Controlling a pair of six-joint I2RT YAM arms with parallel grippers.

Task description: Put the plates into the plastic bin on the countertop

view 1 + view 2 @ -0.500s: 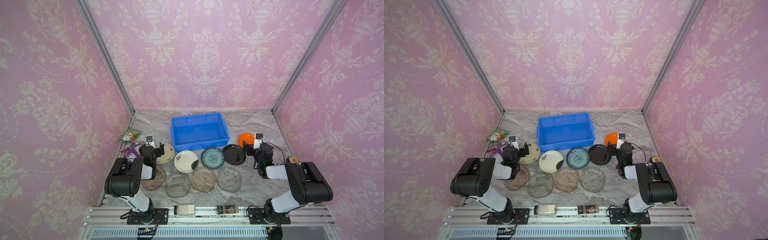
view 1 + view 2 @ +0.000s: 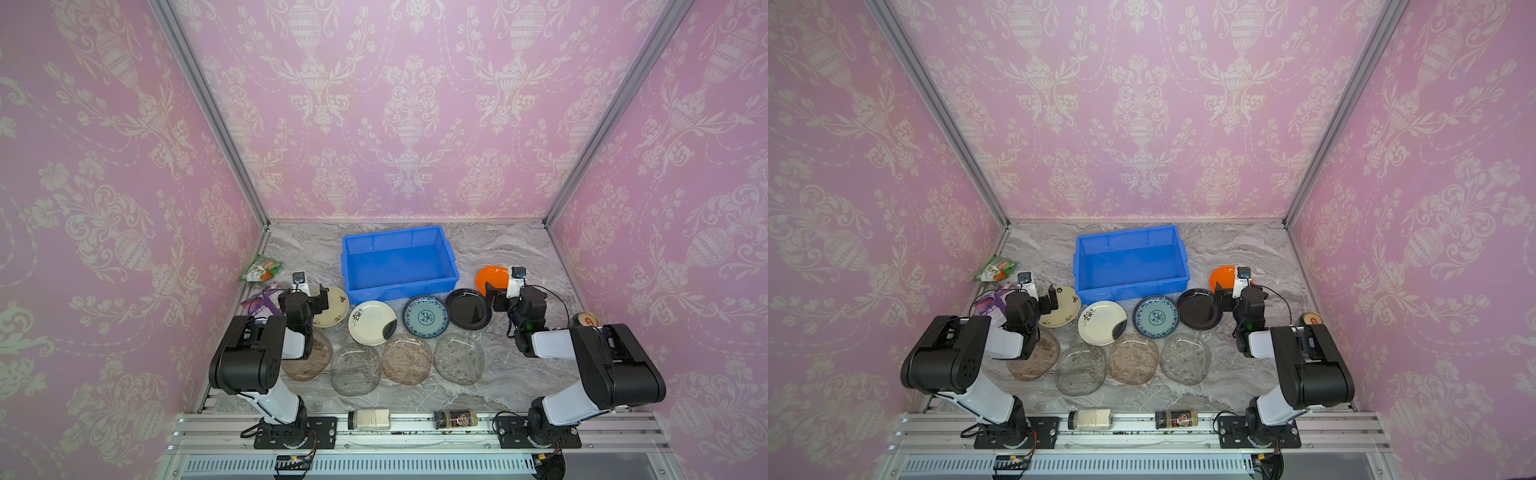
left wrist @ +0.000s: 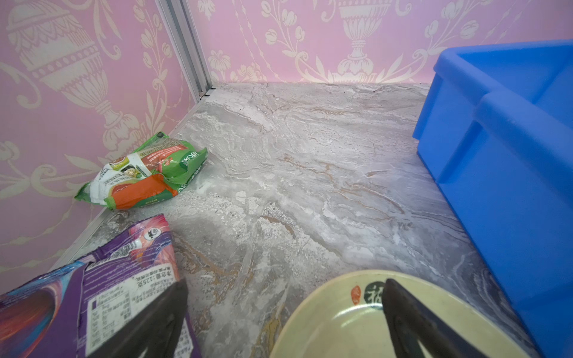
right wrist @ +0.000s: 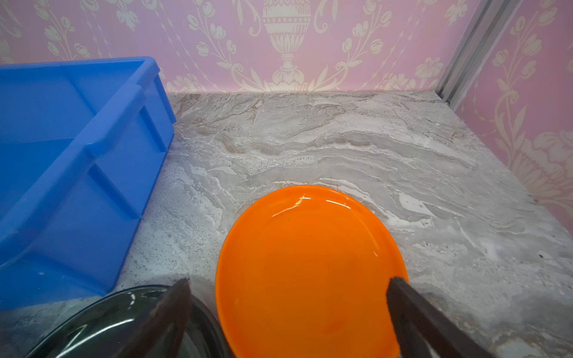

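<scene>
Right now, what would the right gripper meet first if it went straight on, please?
Probably the orange plate, just ahead of the open right gripper; clearance above it is unclear.

Wide-spread gripper (image 4: pixel 288 281) apparently above orange plate (image 4: pixel 307 263), beside bin (image 4: pixel 77 155).

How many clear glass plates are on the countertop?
4, in the front row: leftmost glass plate, partly under the left arm; second glass plate; third glass plate; rightmost glass plate. None in the plastic bin.
</scene>
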